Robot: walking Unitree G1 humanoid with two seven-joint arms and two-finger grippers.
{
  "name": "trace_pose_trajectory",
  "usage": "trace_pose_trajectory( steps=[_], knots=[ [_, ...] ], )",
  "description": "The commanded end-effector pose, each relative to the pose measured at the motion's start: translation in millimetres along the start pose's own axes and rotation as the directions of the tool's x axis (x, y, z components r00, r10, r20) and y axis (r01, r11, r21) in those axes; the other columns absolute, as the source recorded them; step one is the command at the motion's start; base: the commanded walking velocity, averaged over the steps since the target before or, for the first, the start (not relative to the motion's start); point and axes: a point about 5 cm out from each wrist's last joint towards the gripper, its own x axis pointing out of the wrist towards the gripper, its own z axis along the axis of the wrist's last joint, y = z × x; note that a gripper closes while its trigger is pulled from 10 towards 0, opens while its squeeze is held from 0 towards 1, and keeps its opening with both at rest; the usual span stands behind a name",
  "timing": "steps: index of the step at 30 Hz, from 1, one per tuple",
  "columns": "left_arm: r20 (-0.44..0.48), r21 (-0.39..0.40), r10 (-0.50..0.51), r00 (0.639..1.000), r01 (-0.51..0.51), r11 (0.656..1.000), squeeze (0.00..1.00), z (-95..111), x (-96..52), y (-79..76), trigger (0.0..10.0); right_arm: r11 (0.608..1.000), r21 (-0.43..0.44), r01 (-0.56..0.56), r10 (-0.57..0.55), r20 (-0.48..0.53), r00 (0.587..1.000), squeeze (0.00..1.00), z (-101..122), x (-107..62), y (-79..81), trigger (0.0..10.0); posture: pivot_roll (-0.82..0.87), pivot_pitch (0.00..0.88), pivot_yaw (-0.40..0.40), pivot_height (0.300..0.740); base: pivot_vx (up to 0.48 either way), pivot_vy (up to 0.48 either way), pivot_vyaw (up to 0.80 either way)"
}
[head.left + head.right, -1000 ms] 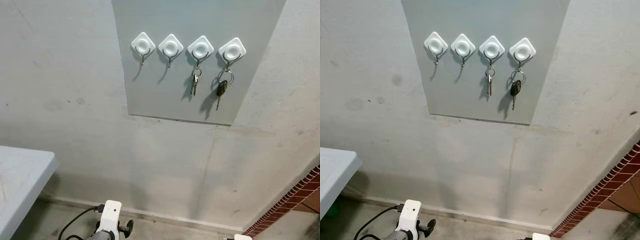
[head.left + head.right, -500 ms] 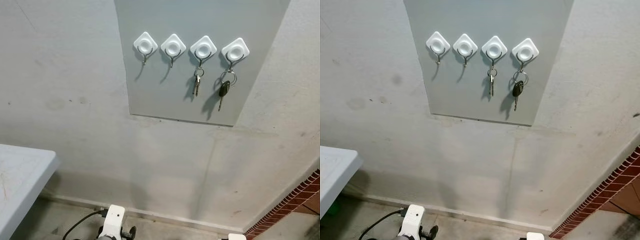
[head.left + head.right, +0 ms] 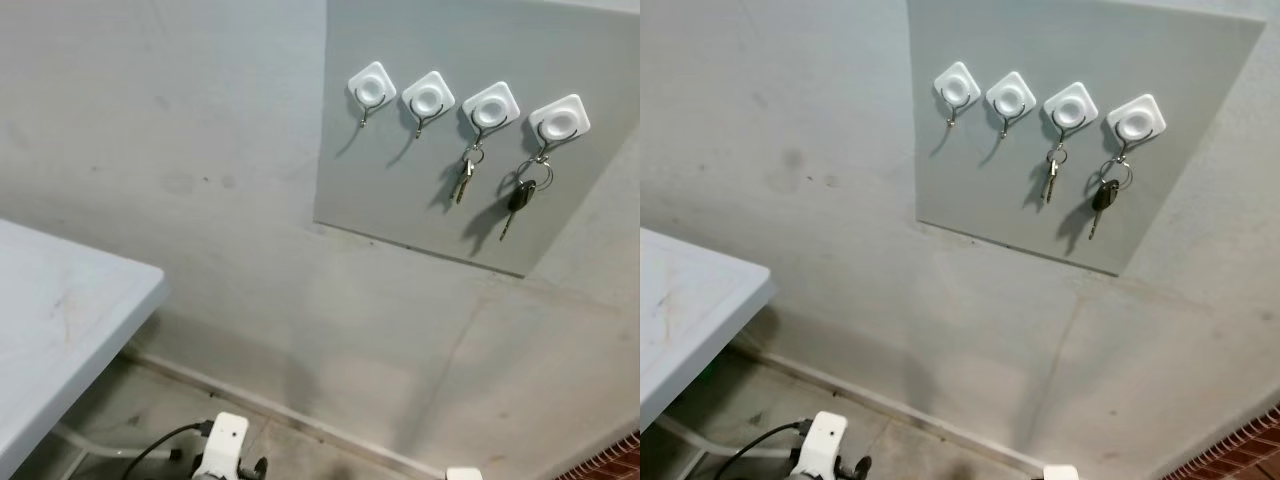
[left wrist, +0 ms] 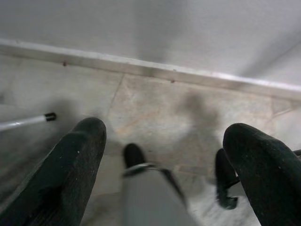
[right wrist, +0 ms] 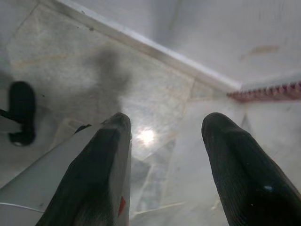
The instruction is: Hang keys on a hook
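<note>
Both keys hang upper right on the wall: silver key [image 3: 463, 180] and black key [image 3: 518, 197], each on a hook, long axes vertical. Left gripper [image 4: 164, 155] and right gripper [image 5: 162, 141] hang low, jaws spread wide and empty, right nearer.

Head eyes face the wall [image 3: 200, 150]; wrist cameras look down at floor [image 4: 155, 108].

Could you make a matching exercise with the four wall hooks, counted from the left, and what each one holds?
Column 1:
1. first hook
2. third hook
3. fourth hook
4. table

Column 2:
a. black-headed key on a ring
b. bare
c. low at the left, beside the wall
d. small silver keys

Pairs: 1-b, 2-d, 3-a, 4-c
</note>
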Motion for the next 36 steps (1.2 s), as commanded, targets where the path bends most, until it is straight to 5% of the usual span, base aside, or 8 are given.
trace_pose_trajectory(
  steps=[1,23,36],
  knots=[
    [0.001,0.011,0.024,1.0,-0.024,1.0,0.0,1,-0.9,7.7,10.0,1.0,-0.016,-0.012,0.013,0.016,1.0,0.0,6,1.7,3.1,10.0,-0.01,0.0,-0.053,0.74,0.0,0.0,0.8],
    [0.019,0.035,-0.002,1.0,0.001,0.999,0.0,9,3.0,-3.4,10.0,1.0,-0.005,-0.019,0.019,0.012,1.0,0.0,6,1.9,3.5,10.0,-0.01,0.0,-0.06,0.74,0.0,0.0,0.8],
    [-0.007,-0.021,0.03,1.0,-0.03,0.999,0.0,1,0.9,0.3,10.0,1.0,0.021,-0.009,0.009,0.017,1.0,0.0,9,2.6,2.3,10.0,-0.02,0.013,-0.042,0.74,0.0,0.0,0.8]
  ],
)
